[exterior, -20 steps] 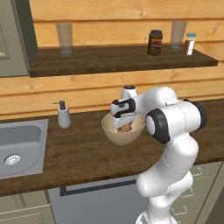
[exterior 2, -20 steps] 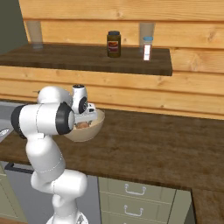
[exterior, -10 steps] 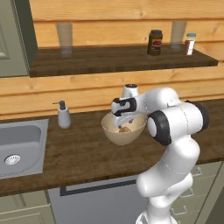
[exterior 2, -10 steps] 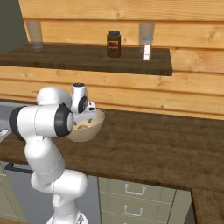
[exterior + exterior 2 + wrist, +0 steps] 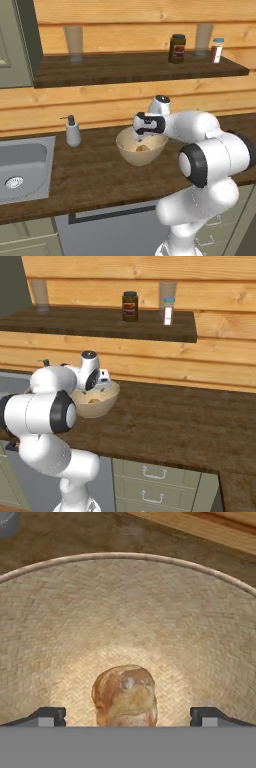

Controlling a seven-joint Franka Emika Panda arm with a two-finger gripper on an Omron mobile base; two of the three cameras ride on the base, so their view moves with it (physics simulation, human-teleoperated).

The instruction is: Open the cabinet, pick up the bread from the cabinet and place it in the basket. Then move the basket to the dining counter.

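In the left base view, a grey-green cabinet door (image 5: 12, 45) fills the upper left corner, and below it a steel sink (image 5: 22, 167) is let into the dark wood worktop (image 5: 90, 175). A soap pump (image 5: 73, 132) stands on the worktop just right of the sink, against the plank wall. Above it a tall clear glass (image 5: 74, 44) stands on the dark shelf (image 5: 125, 70). Right of the pump, well apart from it, the basket (image 5: 141, 146) sits upright on the worktop, and the bread (image 5: 142, 148) lies on its floor. The gripper (image 5: 144, 136) hangs over the basket's mouth at the end of the white arm, pointing down into it. In the hand view its two finger tips (image 5: 46, 716) stand wide apart, one on each side of the bread (image 5: 125, 694), with a clear gap between each tip and the roll, so the gripper is fully open and holds nothing; the woven wall of the basket (image 5: 65, 612) curves up behind. Farther right on the shelf stand a dark jar (image 5: 176, 48), a second glass (image 5: 203, 40) and a small shaker (image 5: 216, 50). The right base view shows the basket (image 5: 102, 402) beside the arm's white elbow, the bread (image 5: 93, 401) a pale patch inside it, and bare worktop (image 5: 190, 421) stretching away to the right.
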